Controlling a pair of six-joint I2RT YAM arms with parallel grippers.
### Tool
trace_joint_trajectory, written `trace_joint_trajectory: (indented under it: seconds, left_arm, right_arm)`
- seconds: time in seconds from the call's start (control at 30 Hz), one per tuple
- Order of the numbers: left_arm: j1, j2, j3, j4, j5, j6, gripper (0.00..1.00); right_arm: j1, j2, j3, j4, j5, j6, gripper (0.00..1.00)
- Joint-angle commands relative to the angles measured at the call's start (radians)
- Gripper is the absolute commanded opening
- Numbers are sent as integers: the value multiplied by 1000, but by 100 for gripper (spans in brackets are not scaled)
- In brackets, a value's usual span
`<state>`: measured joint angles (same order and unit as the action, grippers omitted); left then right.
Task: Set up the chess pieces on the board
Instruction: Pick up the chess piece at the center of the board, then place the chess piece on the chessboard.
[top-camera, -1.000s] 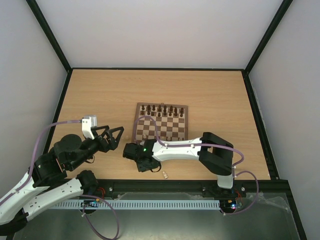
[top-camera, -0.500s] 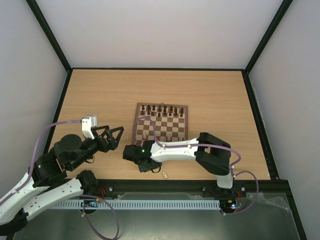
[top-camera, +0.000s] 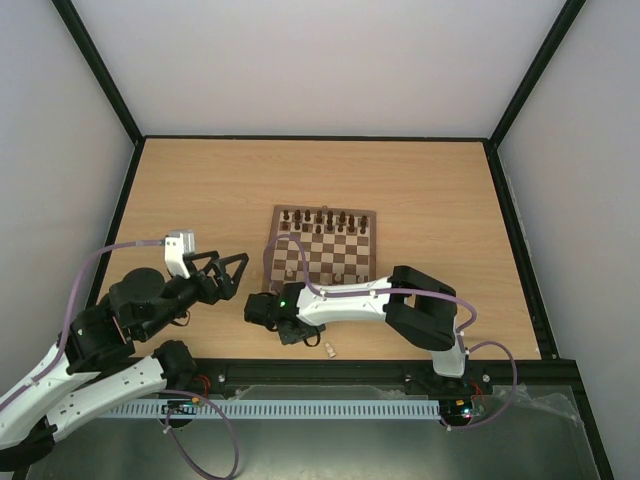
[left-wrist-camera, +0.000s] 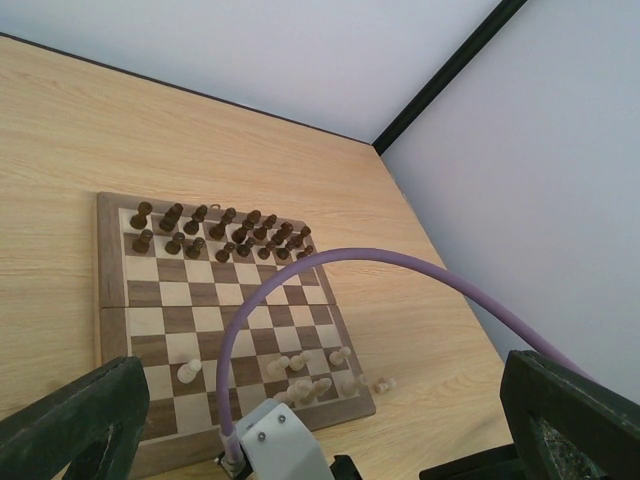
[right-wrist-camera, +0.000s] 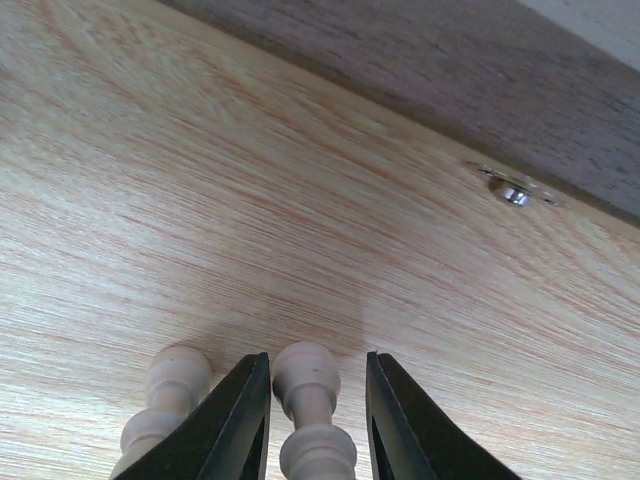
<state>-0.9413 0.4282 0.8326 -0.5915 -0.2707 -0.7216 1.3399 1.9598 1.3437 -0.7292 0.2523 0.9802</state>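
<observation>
Right end effector (right-wrist-camera: 316, 362) shifted left | pale piece (right-wrist-camera: 305, 405) between fingers | grip unclear

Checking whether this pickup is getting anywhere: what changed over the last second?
The right arm shifted slightly left, elbow included, taking the right gripper along the near side of the board. Its fingers flank a pale piece. The left arm, the board and the loose piece stayed put.

Board (top-camera: 330, 262) on the table (top-camera: 430, 190): two ranks of pieces (top-camera: 322, 218) along its far edge, scattered pieces (left-wrist-camera: 300, 375) on its near ranks. Before its near left corner — one piece (right-wrist-camera: 308, 375) between the fingers of the right gripper (right-wrist-camera: 316, 400), a second piece (right-wrist-camera: 175, 378) just beside it, a third piece (top-camera: 329, 349) farther right.
</observation>
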Motion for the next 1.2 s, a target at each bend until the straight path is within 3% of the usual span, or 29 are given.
trace_joint_trajectory:
  seconds: [0.0,0.27,0.43,0.77,1.17]
  left_arm:
    - [6,11,10,3,-13,10,99]
    - [5,20,5,5,-18,8,99]
    - [6,26,-2,11,-19,4,99]
    - [6,32,4,-4,-74,10,99]
    - [6,54,14,-23,-140,12,99]
  right_arm:
    - [8,-27,2,-63,36,5,29]
    - [9,-67,-23,-45,31,-1,24]
    - [8,-71,-37,-39,20,-11,2]
    - [-2,-214,-25,-133,72,-42,1]
    - [-165,-272,55,-132,92,-213,2]
